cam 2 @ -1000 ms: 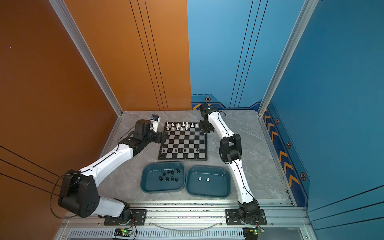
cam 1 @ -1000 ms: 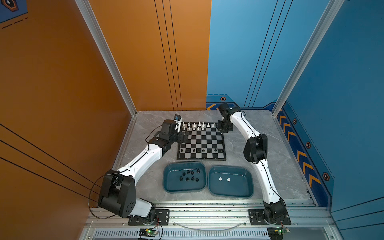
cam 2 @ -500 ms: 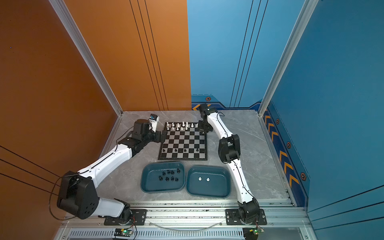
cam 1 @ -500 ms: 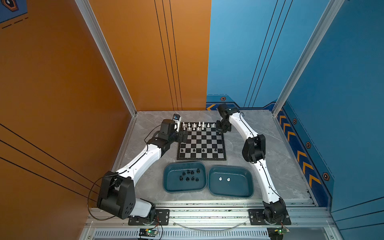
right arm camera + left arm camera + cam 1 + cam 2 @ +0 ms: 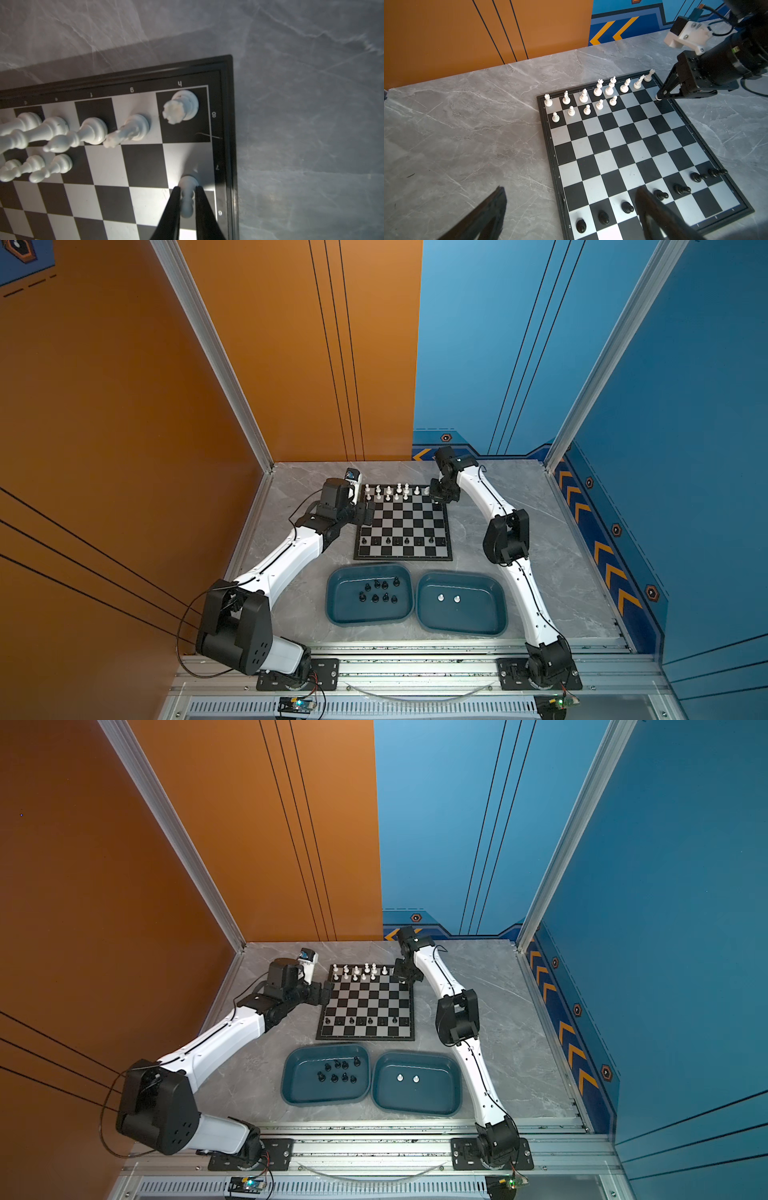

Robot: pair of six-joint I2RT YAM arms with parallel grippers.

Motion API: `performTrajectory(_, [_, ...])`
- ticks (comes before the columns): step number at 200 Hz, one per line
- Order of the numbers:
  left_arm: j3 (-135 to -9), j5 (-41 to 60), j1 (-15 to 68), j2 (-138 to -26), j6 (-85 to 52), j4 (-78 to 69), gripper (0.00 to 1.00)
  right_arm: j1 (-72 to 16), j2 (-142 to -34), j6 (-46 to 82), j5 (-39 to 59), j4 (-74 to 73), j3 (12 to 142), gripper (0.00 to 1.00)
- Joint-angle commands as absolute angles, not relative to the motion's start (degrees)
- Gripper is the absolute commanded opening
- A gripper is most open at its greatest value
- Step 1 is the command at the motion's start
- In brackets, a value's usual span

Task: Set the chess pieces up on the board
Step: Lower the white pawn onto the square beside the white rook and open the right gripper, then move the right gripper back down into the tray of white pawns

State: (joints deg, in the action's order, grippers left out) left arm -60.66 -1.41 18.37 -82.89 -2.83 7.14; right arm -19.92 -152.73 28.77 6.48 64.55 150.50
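Observation:
The board (image 5: 403, 526) (image 5: 368, 1006) lies mid-table. White chess pieces (image 5: 399, 489) (image 5: 598, 91) fill its far rows, and black pawns (image 5: 397, 540) (image 5: 627, 206) stand in a row near the front. My right gripper (image 5: 435, 500) (image 5: 402, 981) (image 5: 658, 97) (image 5: 187, 195) is at the far right corner, shut on a white pawn (image 5: 187, 181). The pawn's base rests on the edge square in front of the white rook (image 5: 180, 107). My left gripper (image 5: 368, 512) (image 5: 326, 992) (image 5: 571, 189) hovers open over the board's left edge, holding nothing.
Two teal trays sit in front of the board. The left tray (image 5: 332, 614) holds several black pieces (image 5: 380, 591); the right tray (image 5: 503, 614) holds two white pieces (image 5: 449, 598). Walls close in behind and at both sides. The table is grey marble (image 5: 456, 124).
My right gripper has edged slightly left and down at the board's far right corner, still around the white pawn. The left arm has barely moved.

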Motion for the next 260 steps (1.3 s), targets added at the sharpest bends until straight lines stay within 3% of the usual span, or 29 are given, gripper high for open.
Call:
performTrajectory(1, [-63.0, -1.7, 17.8, -83.6, -3.0, 8.0, 0.98, -19.6, -154.9, 29.9, 6.9, 63.4, 151.7, 0.17])
performTrajectory(80, [-64.5, -1.8, 17.8, -85.0, -3.3, 8.3, 0.98, -19.2, -155.7, 29.5, 7.4, 62.5, 152.0, 0.19])
performTrajectory(118, [-65.3, -1.7, 17.8, -85.6, -3.3, 8.6, 0.98, -19.2, -155.2, 29.1, 7.2, 62.3, 152.0, 0.32])
performTrajectory(169, [-65.7, -1.6, 17.8, -85.6, -2.6, 8.7, 0.98, -19.3, -153.9, 28.7, 6.8, 62.3, 152.0, 0.37])
performTrajectory(225, [-65.4, -1.4, 17.7, -84.9, -1.6, 7.9, 0.98, -18.3, -148.4, 28.2, 5.0, 59.5, 151.8, 0.61])
performTrajectory(260, [-65.0, -0.6, 17.7, -84.0, -1.3, 6.7, 0.98, -16.9, -143.3, 28.4, 5.8, 59.0, 151.1, 0.64])
